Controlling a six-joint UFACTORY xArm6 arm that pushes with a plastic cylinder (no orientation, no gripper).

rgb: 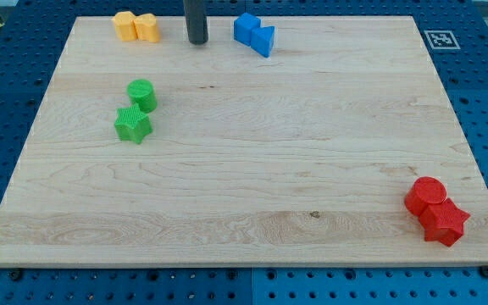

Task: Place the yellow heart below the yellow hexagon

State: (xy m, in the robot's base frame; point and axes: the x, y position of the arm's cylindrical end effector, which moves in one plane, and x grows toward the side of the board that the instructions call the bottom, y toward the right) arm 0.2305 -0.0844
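Observation:
Two yellow blocks touch each other at the view's top left of the wooden board (244,169). The left one looks like the yellow hexagon (125,25) and the right one like the yellow heart (147,28). My tip (197,41) is the lower end of a dark rod coming down from the view's top edge. It stands to the right of the yellow heart, with a gap between them, and to the left of the blue blocks.
Two blue blocks (254,34) touch at the top centre. A green cylinder (141,93) sits just above a green star (132,124) on the left. A red cylinder (426,195) and a red star (444,222) touch at the bottom right corner.

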